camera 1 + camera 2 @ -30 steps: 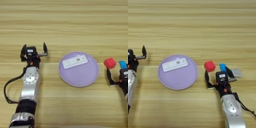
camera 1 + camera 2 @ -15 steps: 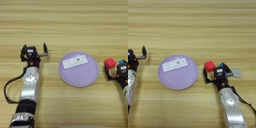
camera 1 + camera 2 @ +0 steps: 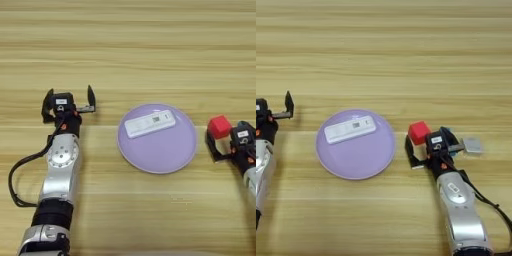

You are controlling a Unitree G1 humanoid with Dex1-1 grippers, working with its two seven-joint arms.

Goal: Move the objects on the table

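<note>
1. The small red cube is seen on the light wooden table, just right of the round lilac plate. The slim white bar-shaped device is laid across the upper part of that plate, a little tilted.
2. The right arm is stretched from the lower right corner up toward the cube. The right gripper is placed right at the cube, and its black fingers are spread apart. The left finger is seen below the cube's lower left corner. Whether the cube is touched by the gripper cannot be told.
3. The left arm is laid along the left side of the table, well apart from the plate. The left gripper is spread wide, with nothing between its fingers.
4. Only in the right eye view, a small grey square thing and a bit of something blue are seen beside the right gripper.
5. Only in the left eye view, both fingers of the left gripper and a black cable beside the left arm are shown.
</note>
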